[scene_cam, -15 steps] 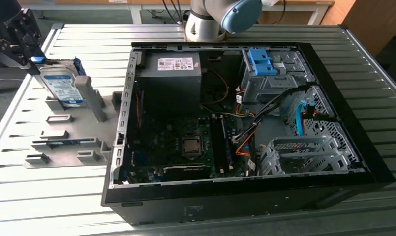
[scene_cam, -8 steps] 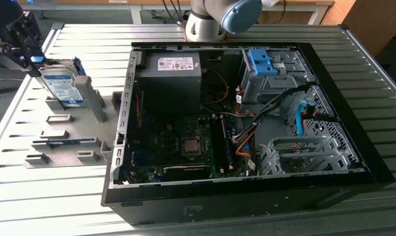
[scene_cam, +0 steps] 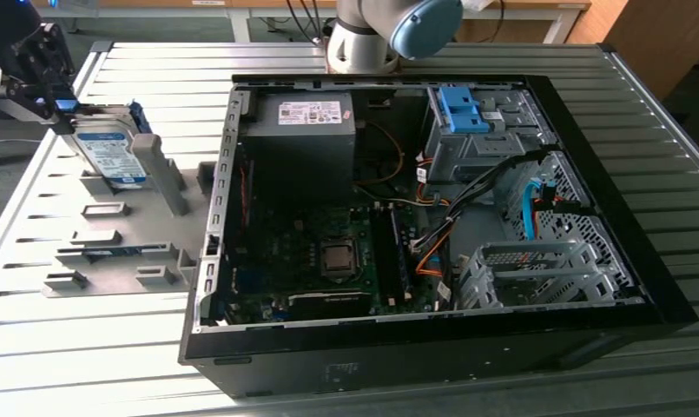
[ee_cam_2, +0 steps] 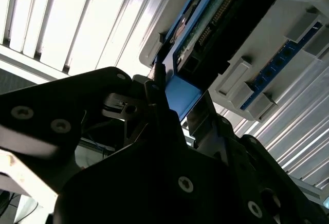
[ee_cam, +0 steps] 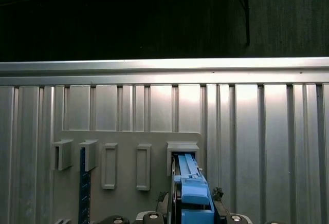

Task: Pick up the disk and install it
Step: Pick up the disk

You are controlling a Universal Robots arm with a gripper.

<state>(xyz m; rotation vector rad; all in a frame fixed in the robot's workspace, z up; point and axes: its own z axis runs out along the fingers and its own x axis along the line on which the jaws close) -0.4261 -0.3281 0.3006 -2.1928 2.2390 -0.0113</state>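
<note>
Robot's black tool (scene_cam: 57, 106) sits upper left in the exterior view, jaws clamped on the blue plastic carrier's top edge of the flat silver-metal disk (scene_cam: 108, 155), standing on edge at the grey slotted rack (scene_cam: 135, 230) on the ribbed metal desk (scene_cam: 465, 56). Stiff, weighty, shock-sensitive I'd say; the frame's the right hold, not the label.
</note>
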